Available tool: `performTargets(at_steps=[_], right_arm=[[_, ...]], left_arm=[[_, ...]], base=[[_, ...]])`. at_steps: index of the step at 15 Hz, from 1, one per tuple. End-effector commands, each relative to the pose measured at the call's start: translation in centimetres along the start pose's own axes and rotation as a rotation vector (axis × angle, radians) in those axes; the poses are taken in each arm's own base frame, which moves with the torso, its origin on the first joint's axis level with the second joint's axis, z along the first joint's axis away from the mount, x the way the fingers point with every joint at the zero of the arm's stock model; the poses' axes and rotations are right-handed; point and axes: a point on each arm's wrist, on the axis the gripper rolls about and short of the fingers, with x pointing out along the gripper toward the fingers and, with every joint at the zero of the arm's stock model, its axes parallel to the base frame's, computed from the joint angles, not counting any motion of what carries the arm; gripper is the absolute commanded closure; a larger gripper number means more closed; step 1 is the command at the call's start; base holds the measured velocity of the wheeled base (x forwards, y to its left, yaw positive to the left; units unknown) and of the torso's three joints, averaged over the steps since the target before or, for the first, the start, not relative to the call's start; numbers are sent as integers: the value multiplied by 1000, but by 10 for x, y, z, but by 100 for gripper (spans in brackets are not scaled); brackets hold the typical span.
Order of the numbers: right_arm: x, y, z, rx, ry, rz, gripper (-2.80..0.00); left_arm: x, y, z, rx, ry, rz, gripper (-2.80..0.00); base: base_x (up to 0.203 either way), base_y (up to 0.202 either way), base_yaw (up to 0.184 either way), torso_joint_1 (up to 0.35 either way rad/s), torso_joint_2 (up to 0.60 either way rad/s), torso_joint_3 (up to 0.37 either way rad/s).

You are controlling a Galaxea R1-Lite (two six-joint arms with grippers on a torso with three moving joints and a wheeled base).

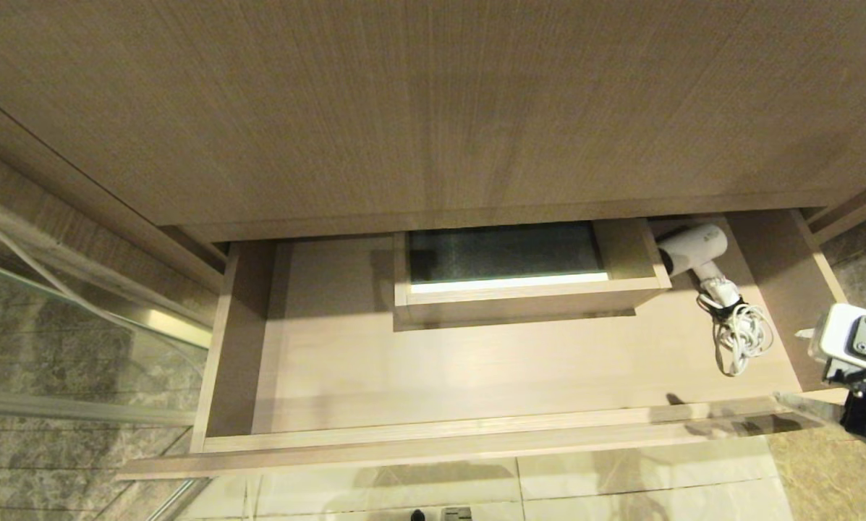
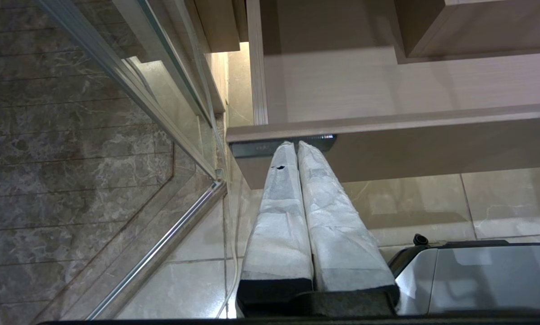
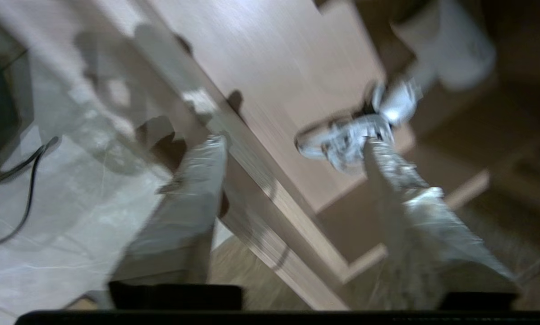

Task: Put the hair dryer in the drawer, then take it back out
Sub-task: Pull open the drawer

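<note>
Right gripper [image 3: 292, 144]: nearest the wrist camera; two wrapped fingers [image 3: 193, 180] spread well apart with nothing between them, so it is released. One fingertip shows over the drawer's front edge, the other lines up with the cord bundle; contact cannot be judged through the blur.
Right arm, head view: only a grey-white housing [image 1: 848, 340] and the fingers show at the right border, the rest cut off.
Left gripper [image 2: 297, 149]: wrapped fingers pressed together, clenched on nothing, tips just below the drawer's front lip near its left corner.
Hair dryer [image 1: 693, 250]: lies in the drawer's back right area, barrel partly under the cabinet top [image 1: 433, 108], just beside the boxed cutout. White body, short fat barrel, handle toward the front. Grille and sticker not discernible.
Cord [image 1: 740, 333]: pale, coiled in a loose bundle on the drawer floor in front of the handle.
Drawer [image 1: 346, 362]: pulled open, light wood; rear portion hidden under the cabinet top.
Boxed cutout [image 1: 505, 253]: raised wooden frame, dark inside; back part hidden.
Glass panel [image 1: 56, 340]: left side, cut off.
</note>
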Motion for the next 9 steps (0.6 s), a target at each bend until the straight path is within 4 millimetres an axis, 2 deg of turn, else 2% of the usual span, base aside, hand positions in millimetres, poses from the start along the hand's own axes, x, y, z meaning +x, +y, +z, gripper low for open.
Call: performTargets(at_steps=[1, 6, 9], right_arm=[[10, -8, -3, 68, 60, -8, 0], [58, -42, -11, 294, 191, -22, 0], [91, -78, -20, 365, 221, -68, 0]], left_arm=[[0, 0, 0, 0, 0, 0, 0], [0, 0, 0, 0, 0, 0, 0], [0, 0, 0, 0, -1, 0, 0]], base=[[0, 0, 0, 0, 0, 0], [0, 0, 0, 0, 0, 0], [0, 0, 0, 0, 0, 0]])
